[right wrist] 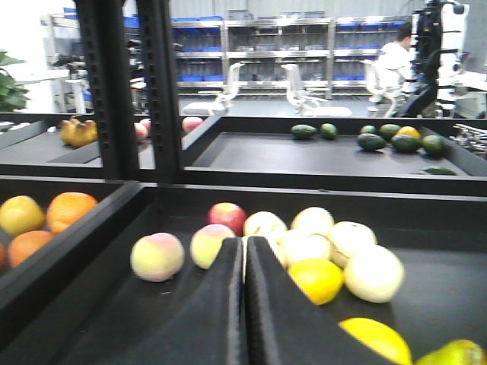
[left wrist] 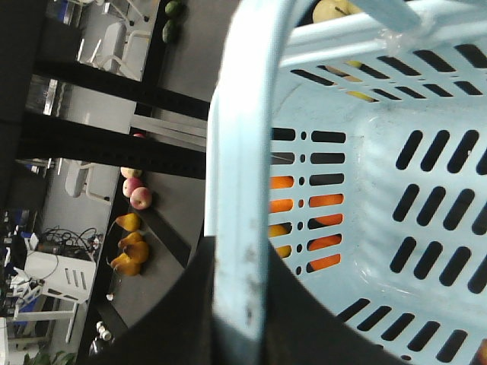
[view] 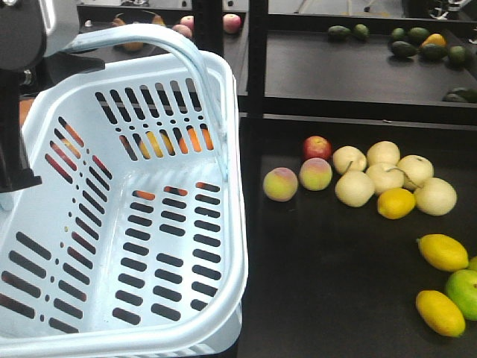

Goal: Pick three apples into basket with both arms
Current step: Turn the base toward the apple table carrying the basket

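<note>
Within the left claw, handle of the blue basket.

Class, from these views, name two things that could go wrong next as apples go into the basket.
1. The red apple sits close against a peach and a pear; the right gripper, shut now, may knock or grab those neighbours instead.
2. The left gripper seems to hold the tilted basket by its handle alone; a dropped apple could set it swinging.
</note>
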Available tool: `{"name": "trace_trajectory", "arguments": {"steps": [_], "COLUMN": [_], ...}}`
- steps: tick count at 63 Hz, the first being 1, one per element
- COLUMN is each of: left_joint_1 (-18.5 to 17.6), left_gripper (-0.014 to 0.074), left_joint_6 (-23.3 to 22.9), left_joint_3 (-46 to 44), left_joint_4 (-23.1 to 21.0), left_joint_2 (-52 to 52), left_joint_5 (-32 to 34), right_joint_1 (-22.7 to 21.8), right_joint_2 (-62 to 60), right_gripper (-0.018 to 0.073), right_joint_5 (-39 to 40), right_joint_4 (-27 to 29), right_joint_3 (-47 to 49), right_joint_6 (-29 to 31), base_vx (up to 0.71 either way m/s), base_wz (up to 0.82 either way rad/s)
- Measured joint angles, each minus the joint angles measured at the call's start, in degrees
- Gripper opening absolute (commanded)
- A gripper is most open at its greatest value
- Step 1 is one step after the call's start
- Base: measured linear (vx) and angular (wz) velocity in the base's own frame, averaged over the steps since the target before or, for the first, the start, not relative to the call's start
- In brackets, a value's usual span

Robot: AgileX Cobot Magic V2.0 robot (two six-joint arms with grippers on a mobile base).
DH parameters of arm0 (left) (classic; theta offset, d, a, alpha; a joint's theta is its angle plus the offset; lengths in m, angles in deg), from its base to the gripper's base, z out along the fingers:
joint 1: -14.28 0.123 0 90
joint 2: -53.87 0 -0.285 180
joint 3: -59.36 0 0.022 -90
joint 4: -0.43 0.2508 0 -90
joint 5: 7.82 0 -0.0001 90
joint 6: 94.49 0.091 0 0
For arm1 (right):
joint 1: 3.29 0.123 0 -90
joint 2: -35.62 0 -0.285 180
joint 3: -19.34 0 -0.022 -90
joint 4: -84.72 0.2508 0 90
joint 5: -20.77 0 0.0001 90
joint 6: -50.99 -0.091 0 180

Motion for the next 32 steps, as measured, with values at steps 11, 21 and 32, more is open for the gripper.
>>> {"name": "trace_trajectory", "arguments": {"steps": [11,21,32], "left_joint_1": [0.0,0.0,0.0], "left_gripper": [-0.0008,-0.0008,-0.0008], "left_joint_6": [0.0,0.0,0.0], "left_joint_3": [0.0,0.0,0.0], "left_joint_4": [0.0,0.0,0.0], "left_joint_2": [0.0,0.0,0.0], "left_joint_5": [0.0,0.0,0.0], "right_joint_1": [0.0,0.0,0.0], "right_joint_2": [0.0,0.0,0.0], "right_gripper": [-0.0008,-0.0008,-0.0008], "right_joint_5": [0.0,0.0,0.0], "right_joint_4": [0.0,0.0,0.0], "right_joint_3": [0.0,0.0,0.0], "right_joint_6": [0.0,0.0,0.0], "base_vx": [-0.07,-0.06,-0.05], "base_wz": [0.28,0.38,0.50]}}
